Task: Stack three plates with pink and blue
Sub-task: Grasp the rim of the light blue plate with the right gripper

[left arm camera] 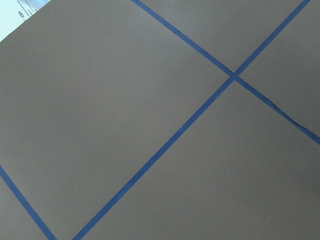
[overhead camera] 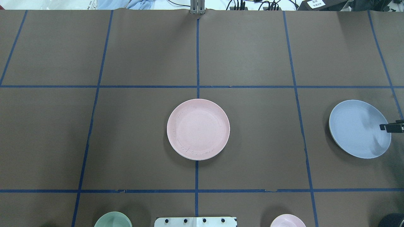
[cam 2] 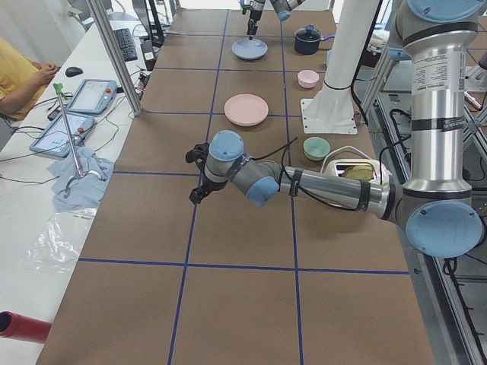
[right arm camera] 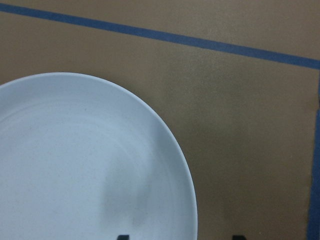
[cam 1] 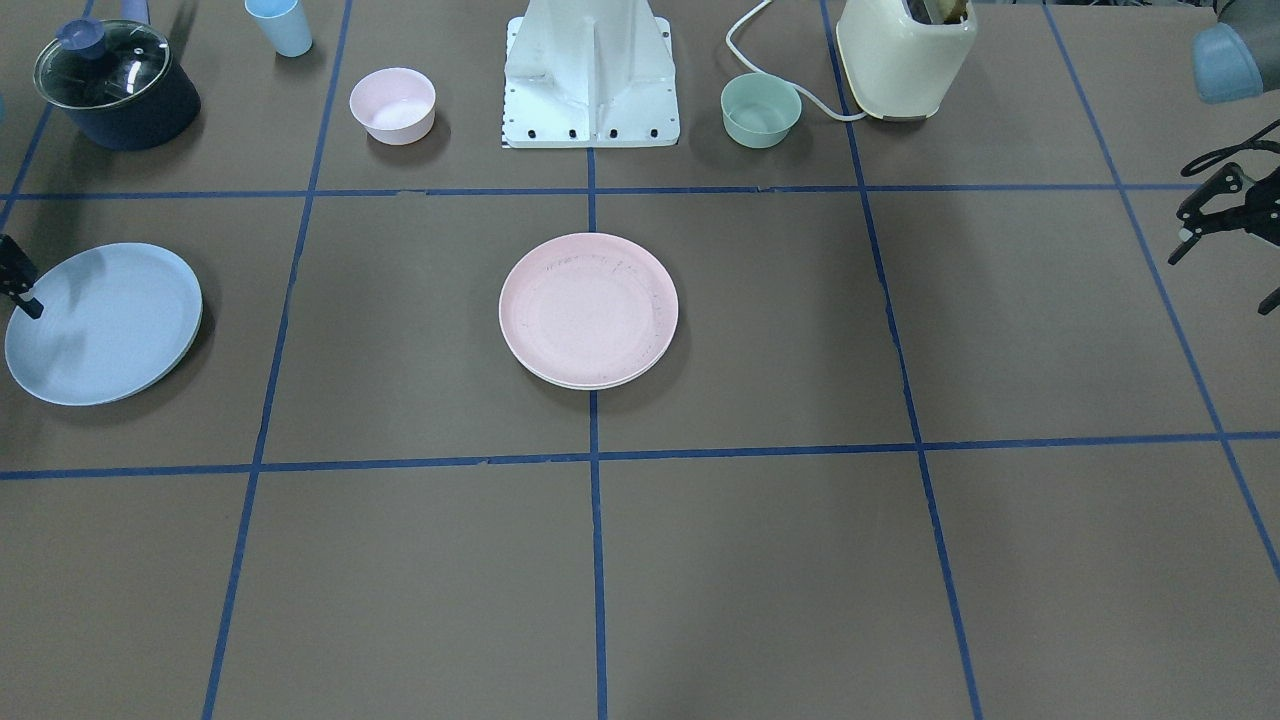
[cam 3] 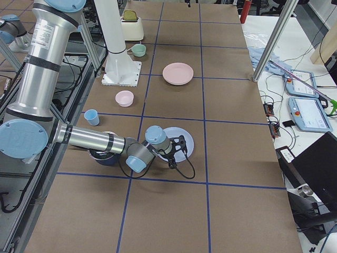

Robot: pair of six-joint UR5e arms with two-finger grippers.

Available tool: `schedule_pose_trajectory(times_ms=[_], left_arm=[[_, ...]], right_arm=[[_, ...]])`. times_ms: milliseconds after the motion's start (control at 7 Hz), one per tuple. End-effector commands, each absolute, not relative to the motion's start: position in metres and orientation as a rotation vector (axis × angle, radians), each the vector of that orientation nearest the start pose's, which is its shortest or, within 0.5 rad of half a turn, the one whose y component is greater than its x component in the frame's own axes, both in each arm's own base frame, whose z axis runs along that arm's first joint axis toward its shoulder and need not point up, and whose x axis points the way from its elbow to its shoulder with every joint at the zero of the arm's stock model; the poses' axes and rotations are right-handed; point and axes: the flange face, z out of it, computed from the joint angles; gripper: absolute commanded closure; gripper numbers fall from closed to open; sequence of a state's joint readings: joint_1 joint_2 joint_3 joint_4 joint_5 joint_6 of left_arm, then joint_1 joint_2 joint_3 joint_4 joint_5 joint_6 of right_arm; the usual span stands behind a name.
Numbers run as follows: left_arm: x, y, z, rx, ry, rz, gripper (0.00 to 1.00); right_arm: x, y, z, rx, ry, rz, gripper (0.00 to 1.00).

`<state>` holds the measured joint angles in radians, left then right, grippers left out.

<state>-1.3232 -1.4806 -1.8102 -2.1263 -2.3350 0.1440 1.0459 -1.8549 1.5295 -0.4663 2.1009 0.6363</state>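
Observation:
The pale pink plate (cam 1: 588, 310) lies at the table's middle, also in the overhead view (overhead camera: 198, 129). A cream-white rim (cam 1: 590, 384) shows under its near edge. The pale blue plate (cam 1: 103, 323) lies far out on my right side (overhead camera: 359, 128). My right gripper (right arm camera: 181, 237) is open over the blue plate's outer rim (right arm camera: 192, 210): one fingertip is above the plate, the other is past its edge. Only one finger (overhead camera: 391, 127) shows in the overhead view. My left gripper (cam 1: 1218, 283) is open and empty, above bare table far to my left (cam 2: 194, 177).
Along the robot's side stand a dark pot with a glass lid (cam 1: 115, 85), a blue cup (cam 1: 280, 25), a small pink bowl (cam 1: 393, 105), the white robot base (cam 1: 590, 80), a mint-green bowl (cam 1: 761, 110) and a cream toaster (cam 1: 905, 55).

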Motion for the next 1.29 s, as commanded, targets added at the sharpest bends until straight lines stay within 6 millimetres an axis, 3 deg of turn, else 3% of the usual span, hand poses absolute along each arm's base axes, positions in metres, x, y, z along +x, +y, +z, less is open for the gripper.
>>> schedule_pose_trajectory(times_ms=[0,143,286,429,571,714,857,1000,1143], left_arm=[[0.053,-0.474,0.519,0.640,0.775,0.626,0.00],[0.053,-0.474,0.519,0.639,0.775,0.626,0.00],[0.053,-0.474,0.519,0.640,0.775,0.626,0.00],[0.053,-0.474,0.522,0.634,0.775,0.624,0.00],[0.053,-0.474,0.524,0.633,0.775,0.624,0.00],[0.053,-0.471,0.528,0.622,0.782,0.624,0.00],[0.050,-0.469,0.536,0.609,0.785,0.611,0.00],[0.032,-0.473,0.563,0.573,0.776,0.560,0.00],[0.024,-0.474,0.584,0.542,0.771,0.531,0.00]], right_arm=[[-0.126,-0.372,0.693,0.344,-0.834,-0.112,0.45],[-0.126,-0.370,0.697,0.337,-0.830,-0.111,0.55],[-0.126,-0.371,0.697,0.337,-0.830,-0.111,0.87],[-0.127,-0.373,0.695,0.342,-0.831,-0.113,1.00],[-0.129,-0.375,0.689,0.354,-0.838,-0.119,1.00],[-0.133,-0.381,0.669,0.378,-0.864,-0.134,1.00],[-0.146,-0.400,0.645,0.394,-0.896,-0.153,1.00],[-0.155,-0.433,0.619,0.381,-0.927,-0.147,1.00],[-0.164,-0.465,0.581,0.380,-0.967,-0.151,1.00]])
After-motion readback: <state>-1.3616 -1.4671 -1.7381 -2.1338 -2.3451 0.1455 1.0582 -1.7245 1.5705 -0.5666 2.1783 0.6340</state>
